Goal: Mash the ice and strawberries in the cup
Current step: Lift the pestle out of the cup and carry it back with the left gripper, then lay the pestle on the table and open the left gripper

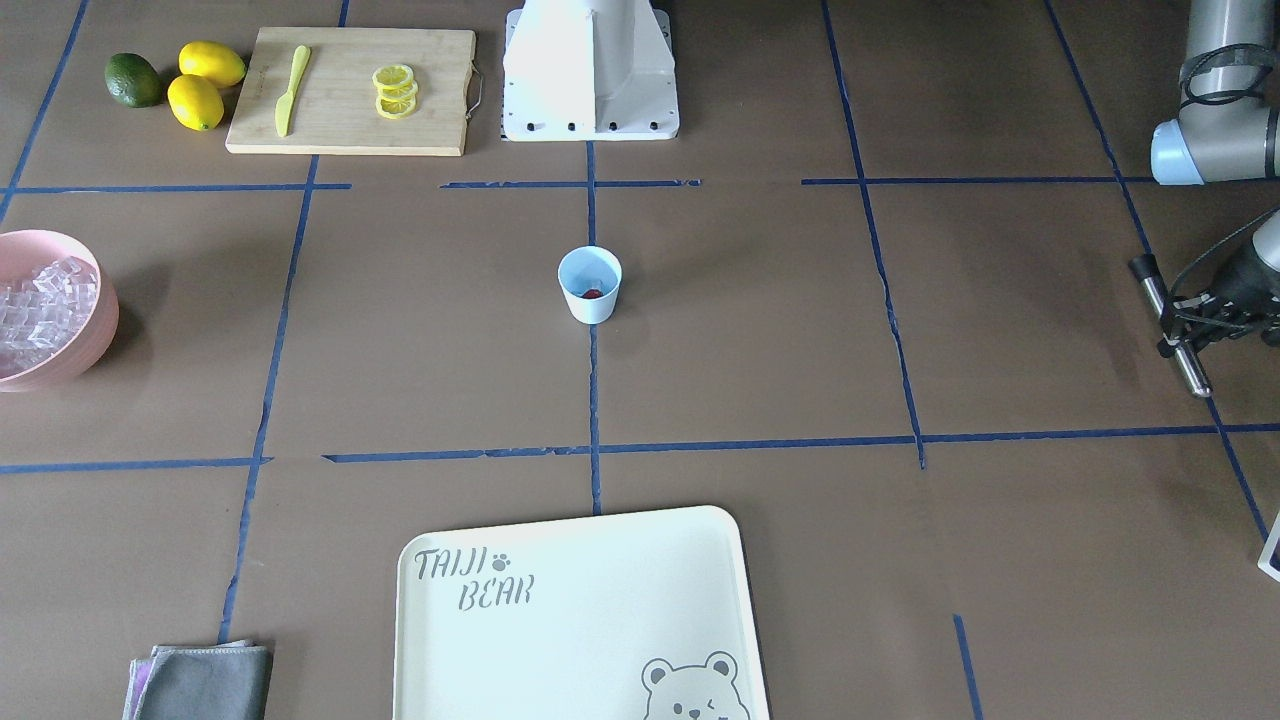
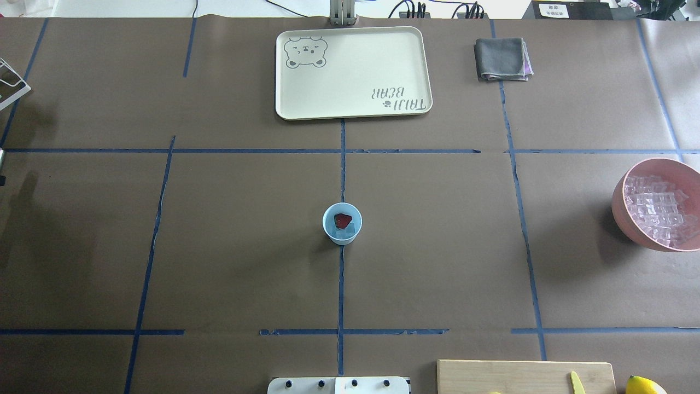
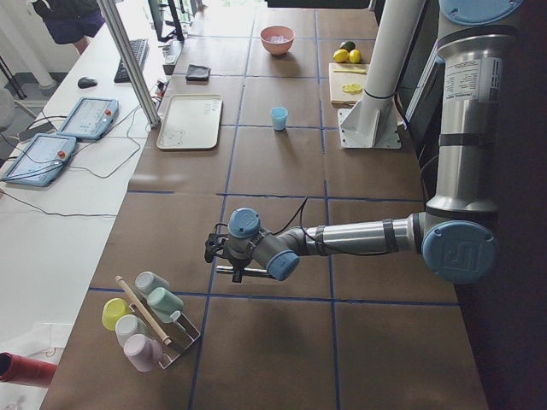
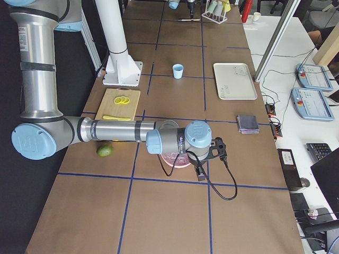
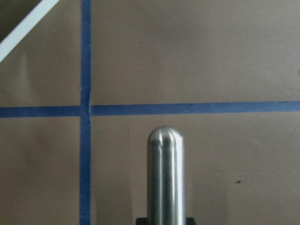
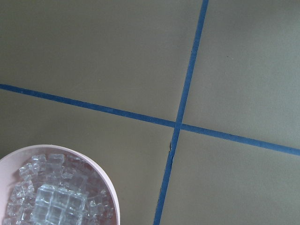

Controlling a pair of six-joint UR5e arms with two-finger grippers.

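Note:
The light blue cup (image 2: 342, 223) stands upright at the table's middle, also in the front view (image 1: 590, 285). Inside it lie a red strawberry (image 2: 343, 220) and a clear ice cube or two (image 2: 345, 234). A heap of ice (image 2: 659, 210) fills the pink bowl (image 2: 620, 205), partly shown in the right wrist view (image 6: 56, 201). My left gripper (image 1: 1178, 332) is far off to my left, shut on a steel muddler rod (image 1: 1192, 372), whose rounded tip shows in the left wrist view (image 5: 166, 178) above bare table. My right gripper (image 4: 220, 151) hovers by the bowl; I cannot tell its state.
A cream bear tray (image 2: 353, 71) and a grey cloth (image 2: 502, 59) lie at the far side. A cutting board (image 1: 350, 90) with lemon slices and a yellow knife, two lemons (image 1: 205, 85) and an avocado (image 1: 133, 80) sit near the robot base. A cup rack (image 3: 149, 320) stands at my far left.

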